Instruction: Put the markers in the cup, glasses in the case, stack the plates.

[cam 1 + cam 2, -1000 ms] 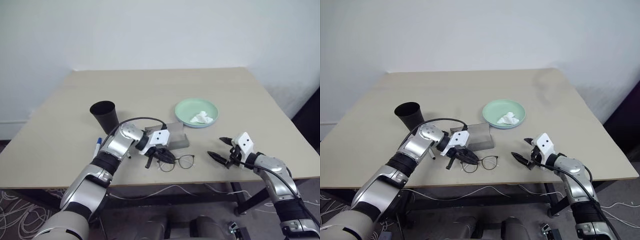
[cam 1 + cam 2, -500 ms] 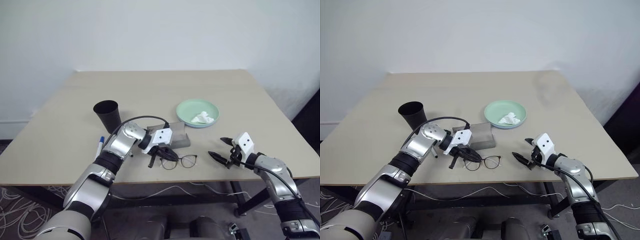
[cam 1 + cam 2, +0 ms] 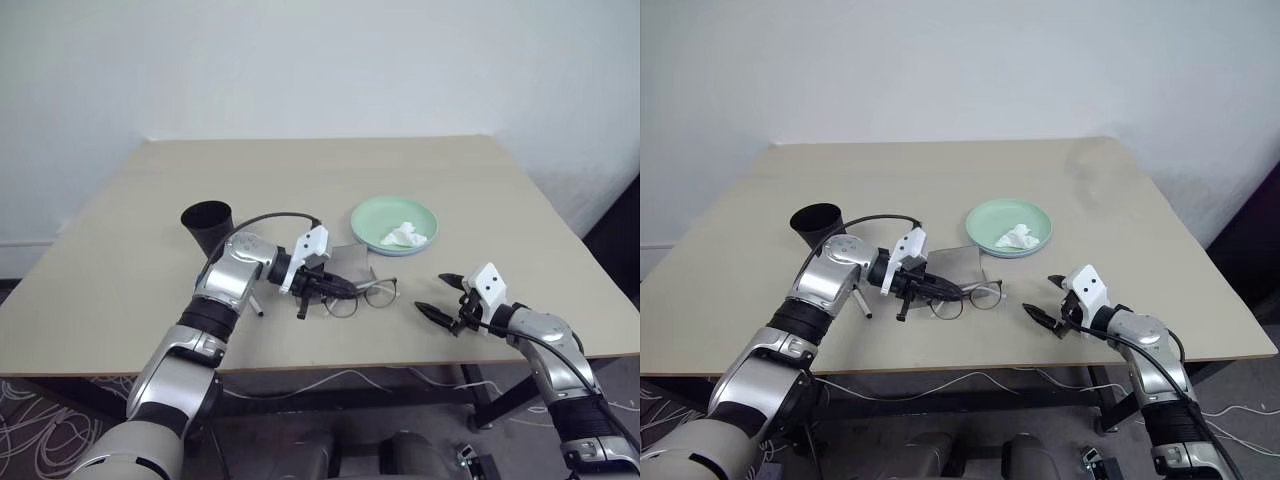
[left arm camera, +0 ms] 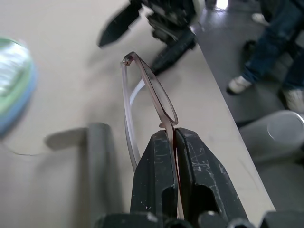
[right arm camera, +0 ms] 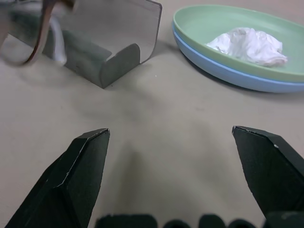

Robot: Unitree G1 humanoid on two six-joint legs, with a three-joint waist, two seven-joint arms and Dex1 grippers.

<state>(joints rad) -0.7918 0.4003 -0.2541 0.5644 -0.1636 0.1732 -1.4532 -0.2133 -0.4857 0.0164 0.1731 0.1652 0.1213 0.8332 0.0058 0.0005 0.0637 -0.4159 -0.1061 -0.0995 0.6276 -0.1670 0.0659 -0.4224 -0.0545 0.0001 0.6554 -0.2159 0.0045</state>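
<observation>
Our left hand (image 3: 322, 290) is clamped on the thin dark wire-frame round-lensed glasses (image 3: 365, 296), lifted just beside the flat grey rectangular case (image 3: 350, 262). Our right hand (image 3: 441, 298) hangs spread apart. Pinched thinly, the frame could twist or slip onto the desk (image 3: 330, 180).

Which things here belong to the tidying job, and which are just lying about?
Job: glasses, held by the left gripper; case; cup; marker; plates, already stacked.

Lying about: tissue on the top plate; cables on the floor.
</observation>
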